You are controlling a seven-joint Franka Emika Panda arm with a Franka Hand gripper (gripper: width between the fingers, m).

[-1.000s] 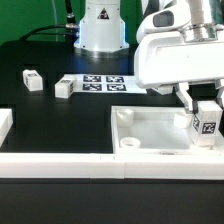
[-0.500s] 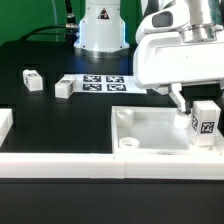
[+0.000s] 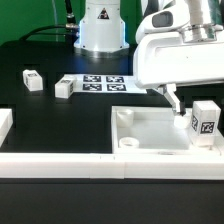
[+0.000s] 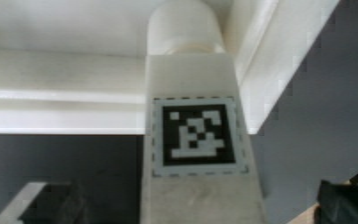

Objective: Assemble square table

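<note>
Your pincer [image 4: 194,205] is hanging open. In the wrist view its two dark fingertips [image 4: 30,203] are showing on either side of the leg [image 4: 197,140], with a gap on each side, so it is gripping nothing. In the exterior view only one finger [image 3: 172,98] is showing, just beside the leg on the exterior view's left. The other one is hidden.

The leg is lying directly between the fingers and is standing upright, with its long axis pointing up toward the wrist and its tag facing the camera. It is standing inside the tray [image 3: 150,128], near the corner at the exterior view's right. I cannot tell if it is sitting fully in a socket.

I am judging that closing alone would take the leg, and a straight lift would clear it.

The tray is resting on the black tabletop [image 3: 60,120], touching the long bar [image 3: 60,160] in front. Two spare legs [image 3: 31,78] are lying well apart from it, near the marker board [image 3: 103,83]. Around the leg, the tray rim is giving you little room to the sides.
</note>
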